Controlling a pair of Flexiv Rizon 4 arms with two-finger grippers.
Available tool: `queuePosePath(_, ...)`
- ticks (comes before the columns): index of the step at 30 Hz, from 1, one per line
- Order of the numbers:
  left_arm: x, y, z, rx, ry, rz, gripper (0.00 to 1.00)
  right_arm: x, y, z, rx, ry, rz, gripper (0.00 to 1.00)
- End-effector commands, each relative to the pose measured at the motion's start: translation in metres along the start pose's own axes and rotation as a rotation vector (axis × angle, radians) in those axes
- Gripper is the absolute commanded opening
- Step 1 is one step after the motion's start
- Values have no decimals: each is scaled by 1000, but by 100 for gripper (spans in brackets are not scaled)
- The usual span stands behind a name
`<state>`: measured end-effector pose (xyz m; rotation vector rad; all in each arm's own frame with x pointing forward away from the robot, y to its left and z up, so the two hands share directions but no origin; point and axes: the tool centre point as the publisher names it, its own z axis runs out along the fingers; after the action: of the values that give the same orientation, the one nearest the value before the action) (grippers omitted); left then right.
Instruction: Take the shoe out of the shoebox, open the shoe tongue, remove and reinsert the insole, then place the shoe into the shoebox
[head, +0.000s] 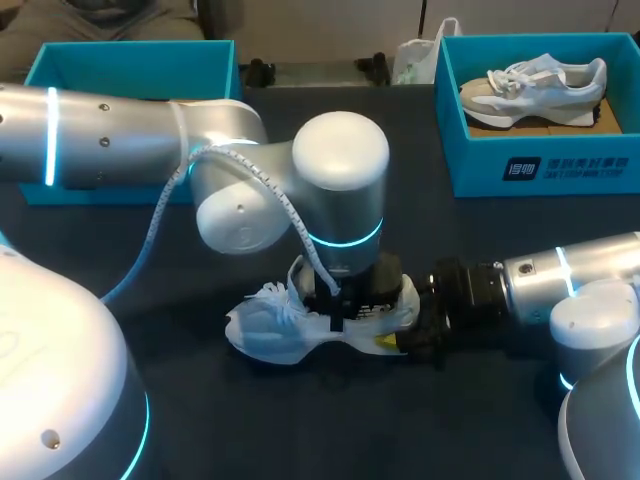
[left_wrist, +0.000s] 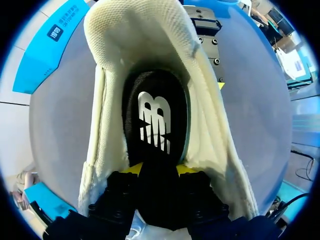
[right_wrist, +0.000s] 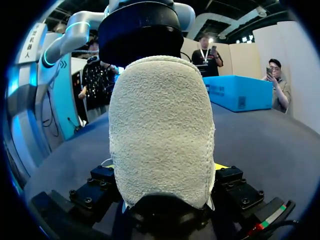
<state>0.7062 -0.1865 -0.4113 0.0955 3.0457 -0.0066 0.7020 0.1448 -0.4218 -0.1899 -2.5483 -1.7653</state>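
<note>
Head view, right shoebox holding a grey shoe, white shoe on table, left gripper pinching its insole, right gripper apparently clamping its heel.

Bright, even overhead light; faint shadow under the shoe on the table.

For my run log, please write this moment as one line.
left hand: grips insole | right hand: grips shoe heel | shoe: on table
</note>
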Motion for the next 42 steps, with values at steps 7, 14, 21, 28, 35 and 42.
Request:
queuePosePath(7, -17, -5, 31, -13, -68, -53, 0, 4, 2, 2, 5, 1, 1, 0)
queuePosePath(14, -29, 3, 18, 13, -2, -85, 0, 4, 2, 2, 5, 1, 1, 0)
queuePosePath(21, -23, 12, 0, 64, 101, -55, 0, 4, 2, 2, 5, 1, 1, 0)
queuePosePath(28, -18, 18, -24, 145, 208, -21, 0, 4, 2, 2, 5, 1, 1, 0)
queuePosePath(35, -14, 17, -39, 208, 276, 10, 0, 4, 2, 2, 5, 1, 1, 0)
queuePosePath(42, -5, 14, -53, 265, 301, 24, 0, 4, 2, 2, 5, 1, 1, 0)
